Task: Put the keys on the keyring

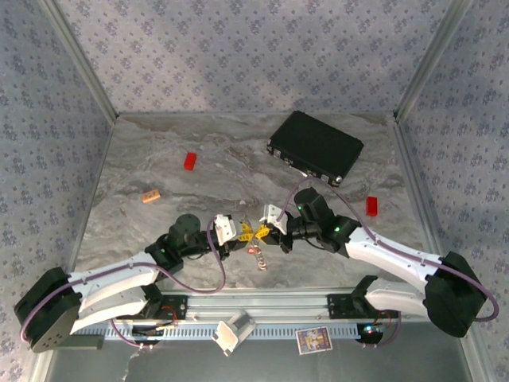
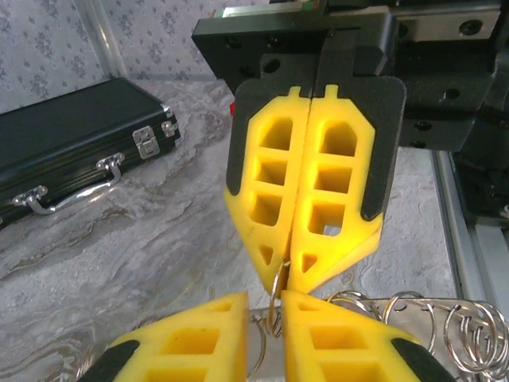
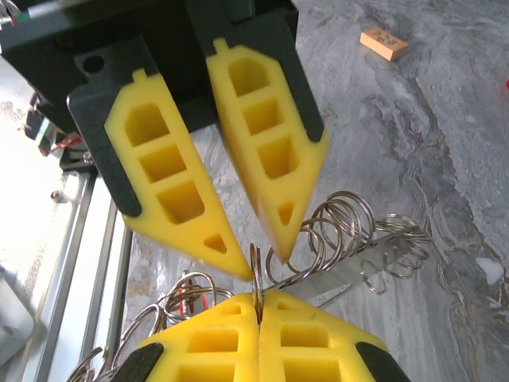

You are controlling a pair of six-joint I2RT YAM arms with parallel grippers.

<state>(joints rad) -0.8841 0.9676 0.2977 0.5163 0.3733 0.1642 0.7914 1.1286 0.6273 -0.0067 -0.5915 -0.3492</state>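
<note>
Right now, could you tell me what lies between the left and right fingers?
A thin metal ring, pinched by the right fingers, reaches the left fingers; both wrist views show it.

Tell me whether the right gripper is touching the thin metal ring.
Touching. Right wrist view: the ring sits pinched in the right gripper, fingertips shut on it.

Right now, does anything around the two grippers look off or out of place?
One thing: the thin metal ring is pinched only by the right gripper; the left gripper has its fingers parted around it, gripping nothing. The ring stands edge-on between them. Nothing looks spilled or damaged.
</note>
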